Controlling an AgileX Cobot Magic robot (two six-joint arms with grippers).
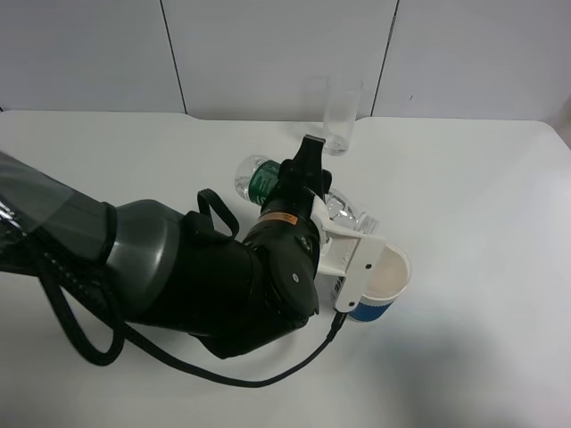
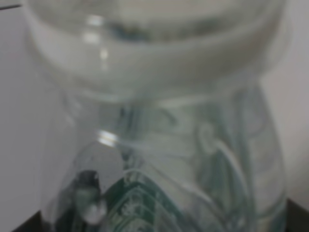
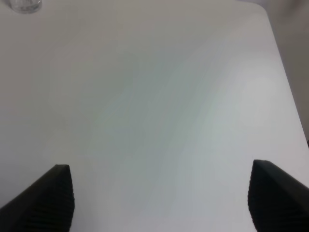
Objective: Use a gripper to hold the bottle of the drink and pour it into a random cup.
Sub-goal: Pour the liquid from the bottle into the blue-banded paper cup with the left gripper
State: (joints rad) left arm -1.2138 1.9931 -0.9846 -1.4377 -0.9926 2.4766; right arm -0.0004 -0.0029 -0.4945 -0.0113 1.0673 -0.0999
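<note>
My left gripper [image 1: 346, 236], black jaws on the black arm, is shut on the bottle [image 1: 268, 183]. The clear bottle with its green label lies tipped nearly flat, its crinkled end [image 1: 352, 214] pointing down and right toward the cup [image 1: 385, 287]. This short blue cup with a white inside stands just below and right of the jaws, partly covered by the gripper's white bracket. No stream of drink can be made out. The left wrist view is filled by the blurred bottle [image 2: 159, 145]. My right gripper [image 3: 159, 203] is open over bare table and does not show in the exterior high view.
A tall clear glass [image 1: 342, 116] stands at the back of the white table [image 1: 491, 205], behind the bottle; its base [image 3: 24, 5] shows at a corner of the right wrist view. The bulky left arm [image 1: 178, 276] and its black cable cover the table's front left.
</note>
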